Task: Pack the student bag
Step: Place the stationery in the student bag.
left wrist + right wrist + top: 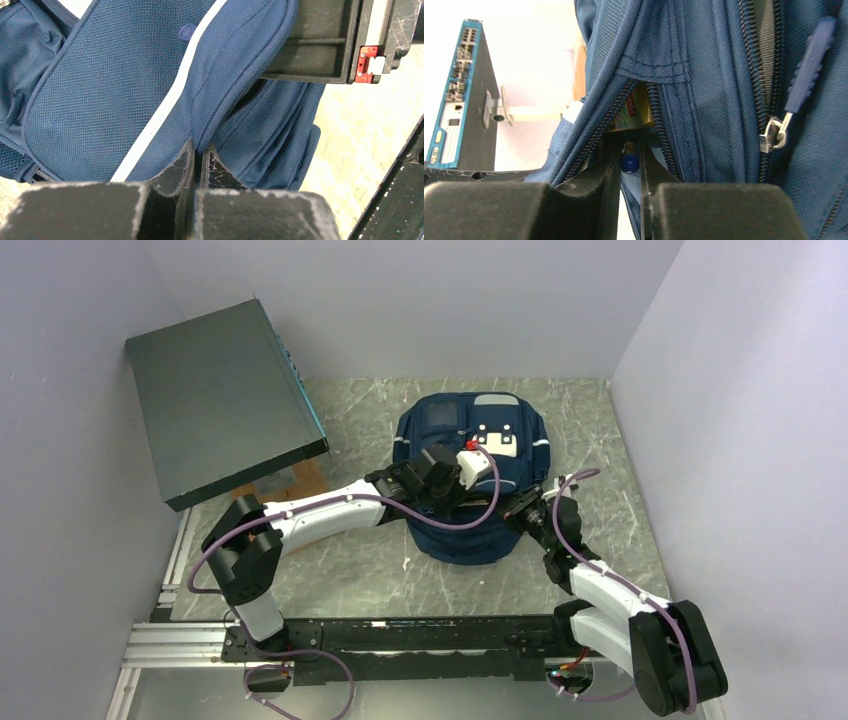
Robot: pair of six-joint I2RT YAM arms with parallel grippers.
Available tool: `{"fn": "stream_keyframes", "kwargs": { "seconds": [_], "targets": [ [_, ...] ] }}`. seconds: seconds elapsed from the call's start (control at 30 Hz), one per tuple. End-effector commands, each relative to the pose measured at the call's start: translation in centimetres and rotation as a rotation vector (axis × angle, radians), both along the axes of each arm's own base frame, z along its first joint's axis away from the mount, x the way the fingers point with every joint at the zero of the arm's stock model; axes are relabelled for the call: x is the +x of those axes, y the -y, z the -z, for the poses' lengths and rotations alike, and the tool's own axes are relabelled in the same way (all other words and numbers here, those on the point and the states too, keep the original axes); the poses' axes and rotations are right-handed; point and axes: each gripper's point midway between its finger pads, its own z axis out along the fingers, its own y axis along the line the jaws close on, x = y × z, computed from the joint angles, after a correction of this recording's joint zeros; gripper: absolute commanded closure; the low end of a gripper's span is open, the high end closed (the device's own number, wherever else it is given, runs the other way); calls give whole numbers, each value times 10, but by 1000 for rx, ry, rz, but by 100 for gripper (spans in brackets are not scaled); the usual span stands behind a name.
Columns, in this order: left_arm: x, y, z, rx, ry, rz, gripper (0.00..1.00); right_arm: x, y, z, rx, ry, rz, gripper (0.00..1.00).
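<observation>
From above, the student bag [470, 525] lies flat at the middle of the frame on the grey marbled table [380, 570], its pale patch toward the top. The left gripper [480, 472] reaches in from the lower left and sits over the bag's middle. The right gripper [520, 508] comes from the lower right and meets the bag's right edge. At the upper left a big dark flat box [220, 400] leans at a tilt, its low corner on a brown block [305, 478].

In the left wrist view, navy mesh fabric with a white stripe [165, 105] fills the left and middle of the frame. The left gripper [200, 147] has its fingers [182, 167] pressed together at the bottom centre, right where the pocket's piped edge runs down to the tips. I cannot tell whether any cloth is caught between them. A black housing with a red clip [367, 64] shows at the upper right.

In the right wrist view, the bag's open zipper [654, 115] gapes at the centre. The right gripper [629, 150] has its fingers slightly open around a blue-ended pen [630, 162] at that opening, with something yellow [631, 112] inside above it. A metal zipper pull [774, 135] hangs at the right, and the box's blue-faced end stands at the left.
</observation>
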Motion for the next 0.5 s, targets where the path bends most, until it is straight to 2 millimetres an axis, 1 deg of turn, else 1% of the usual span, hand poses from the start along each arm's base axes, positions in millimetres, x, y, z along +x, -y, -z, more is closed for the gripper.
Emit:
{"fn": "stream_keyframes", "kwargs": {
  "seconds": [0.0,0.07,0.2,0.3,0.4,0.47],
  "targets": [
    [-22,27,-64,-178,-19,90,100,-4,-11,-10,-74,-3,-111,78],
    [-22,26,-67,-188,-16,88,100,-7,-10,-11,-94,-11,-118,71],
    [-22,23,-72,-195,-14,82,100,-10,1,-12,-176,-6,-98,54],
    [-24,22,-70,-193,-22,84,100,-10,11,-12,-291,-19,-96,49],
    [-25,21,-70,-195,-27,86,100,-7,25,-18,-436,-31,-94,43],
    [-26,21,-69,-194,-31,89,100,-4,31,-26,-498,-34,-97,42]
  ]
}}
